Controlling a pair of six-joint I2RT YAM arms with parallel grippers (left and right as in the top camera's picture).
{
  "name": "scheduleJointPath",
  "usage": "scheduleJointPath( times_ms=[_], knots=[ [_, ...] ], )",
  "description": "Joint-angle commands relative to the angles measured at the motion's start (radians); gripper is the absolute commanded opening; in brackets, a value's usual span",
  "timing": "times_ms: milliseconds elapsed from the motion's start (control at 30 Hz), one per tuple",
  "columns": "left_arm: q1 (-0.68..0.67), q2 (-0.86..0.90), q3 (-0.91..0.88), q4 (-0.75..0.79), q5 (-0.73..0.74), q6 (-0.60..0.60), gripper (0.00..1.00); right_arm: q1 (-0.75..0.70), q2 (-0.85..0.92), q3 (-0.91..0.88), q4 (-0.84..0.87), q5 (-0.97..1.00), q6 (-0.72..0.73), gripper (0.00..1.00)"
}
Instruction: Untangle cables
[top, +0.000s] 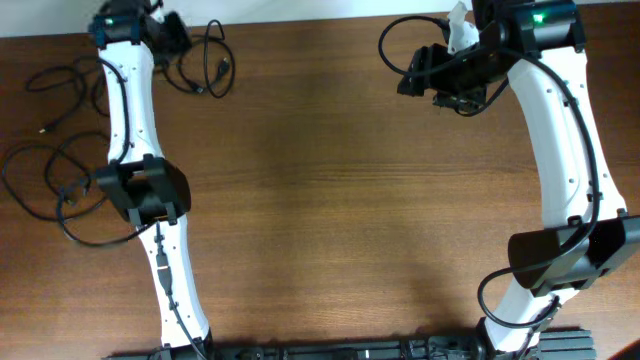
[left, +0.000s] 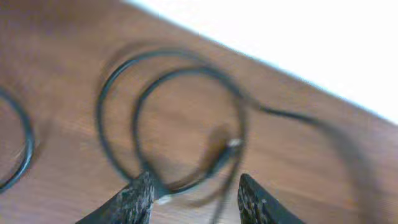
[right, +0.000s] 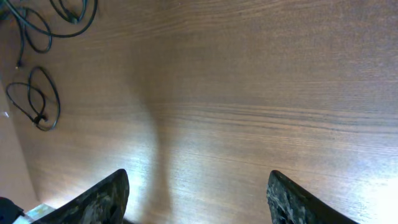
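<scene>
Three thin black cables lie apart at the table's left. A small looped cable (top: 207, 66) is at the back, a second cable (top: 62, 85) is left of the arm, and a wide loose loop (top: 40, 180) is nearer the front. My left gripper (top: 183, 52) is opening well above the table, near the small loop. In the left wrist view its fingers (left: 194, 198) are high above the cable's double loop (left: 134, 118), with a strand and the plug end (left: 231, 144) seen between them. My right gripper (top: 408, 84) is open and empty over bare wood at the back right (right: 196, 190).
The table's far edge runs just behind the left gripper (left: 298, 43). Thicker black arm wires arc beside the right wrist (top: 395, 35). A white mount (top: 458, 27) sits on the right gripper. Distant cable loops (right: 34, 96) show in the right wrist view.
</scene>
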Motion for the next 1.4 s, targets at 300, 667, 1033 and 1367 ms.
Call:
scheduleJointPath(
  times_ms=[300, 667, 1033, 1367],
  knots=[
    [-0.089, -0.037, -0.022, -0.052, -0.024, 0.357, 0.54, 0.006, -0.006, 0.017, -0.014, 0.028, -0.002, 0.69],
    [0.023, -0.036, -0.401, -0.061, -0.111, -0.043, 0.00, 0.006, -0.006, 0.017, -0.026, 0.027, -0.002, 0.69],
    [0.069, -0.038, -0.148, -0.229, -0.173, -0.017, 0.99, 0.006, -0.006, 0.017, -0.021, 0.027, -0.002, 0.69],
    [0.064, -0.036, 0.089, -0.181, 0.140, -0.015, 0.51, 0.006, -0.006, 0.017, -0.021, 0.027, -0.001, 0.69]
  ],
)
